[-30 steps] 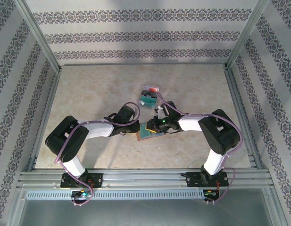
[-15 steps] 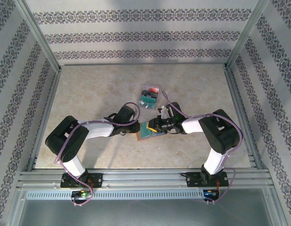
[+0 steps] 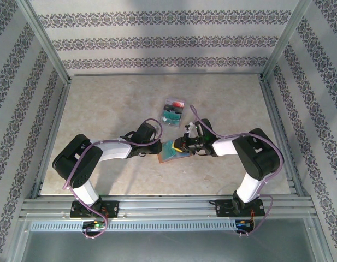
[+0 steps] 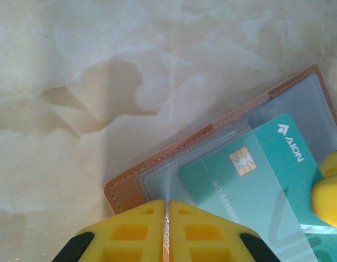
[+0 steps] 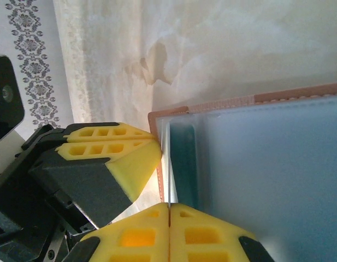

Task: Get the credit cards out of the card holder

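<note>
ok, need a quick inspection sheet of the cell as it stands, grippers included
Surface: pale marbled table, no spills seen.
Job's things: card holder lies open in front of the arms. A teal card with a chip sits partly under its clear pocket. A coloured pile, likely cards, lies beyond the holder, apart from it.
Clutter: nothing seen.
Grippers: left gripper has its jaws shut on the holder's edge. Right gripper has its jaws shut at the teal card, what they pinch is unclear.
Cables: purple cables loop along both arms, no snag seen.
Surroundings: patterned walls, metal frame at the near edge.
</note>
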Robot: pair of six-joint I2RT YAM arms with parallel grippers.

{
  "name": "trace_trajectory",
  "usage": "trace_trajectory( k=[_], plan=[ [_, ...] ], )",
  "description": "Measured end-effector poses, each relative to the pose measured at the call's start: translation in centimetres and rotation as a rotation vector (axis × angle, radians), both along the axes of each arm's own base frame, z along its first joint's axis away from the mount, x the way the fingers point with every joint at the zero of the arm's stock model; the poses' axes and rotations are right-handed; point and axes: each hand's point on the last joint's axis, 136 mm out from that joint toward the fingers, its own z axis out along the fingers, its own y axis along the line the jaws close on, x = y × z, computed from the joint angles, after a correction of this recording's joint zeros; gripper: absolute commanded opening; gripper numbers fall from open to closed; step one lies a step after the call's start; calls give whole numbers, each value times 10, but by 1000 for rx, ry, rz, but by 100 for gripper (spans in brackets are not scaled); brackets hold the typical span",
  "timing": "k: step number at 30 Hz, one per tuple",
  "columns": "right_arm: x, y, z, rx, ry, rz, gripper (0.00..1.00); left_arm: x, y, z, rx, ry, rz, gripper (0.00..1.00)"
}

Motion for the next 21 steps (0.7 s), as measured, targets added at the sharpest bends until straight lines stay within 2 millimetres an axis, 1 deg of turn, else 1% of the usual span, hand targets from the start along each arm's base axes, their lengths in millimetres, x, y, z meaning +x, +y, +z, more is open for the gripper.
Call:
trace_trajectory(
  k=[7,18,21],
  plan=[
    [-2,-7,-3,-56,-11,-12,7,3,4,0,2,1,11,9],
    [-7,-22,5,-148,-50,-21,6,15,17,0,30,-11,37,9],
    [-7,-25,10,-169,-69,-25,7,17,19,1,41,-13,40,10]
  ],
)
